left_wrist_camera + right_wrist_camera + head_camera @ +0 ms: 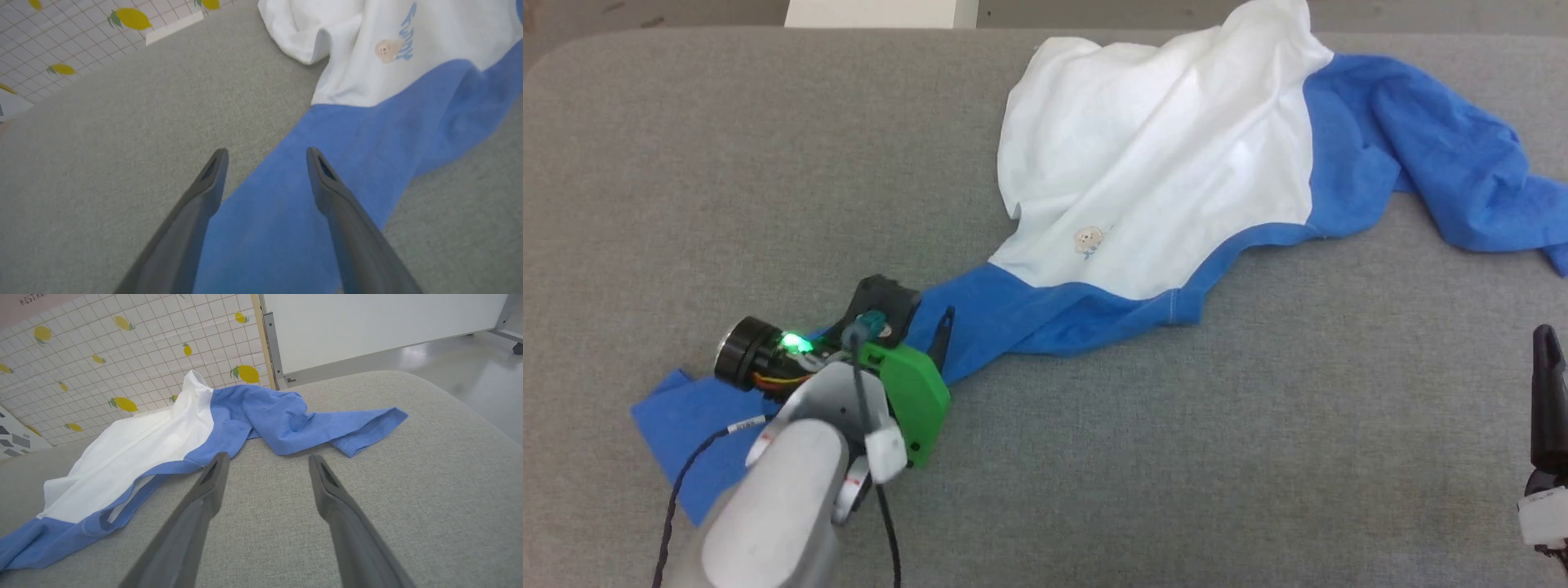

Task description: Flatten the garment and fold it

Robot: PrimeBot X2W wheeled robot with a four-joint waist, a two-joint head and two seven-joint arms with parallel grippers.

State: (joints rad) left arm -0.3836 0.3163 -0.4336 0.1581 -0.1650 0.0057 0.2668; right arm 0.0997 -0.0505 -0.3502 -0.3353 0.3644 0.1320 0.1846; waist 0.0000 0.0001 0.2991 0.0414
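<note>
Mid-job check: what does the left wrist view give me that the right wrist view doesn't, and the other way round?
Left wrist view, not the right: the left gripper, open, above the left-hand sleeve, and the chest emblem on the white body. Right wrist view, not the left: the right gripper, open over bare table, the right-hand cuff and the collar opening. Both: the garment, crumpled and unfolded, the grey table and the lemon-patterned wall.
</note>
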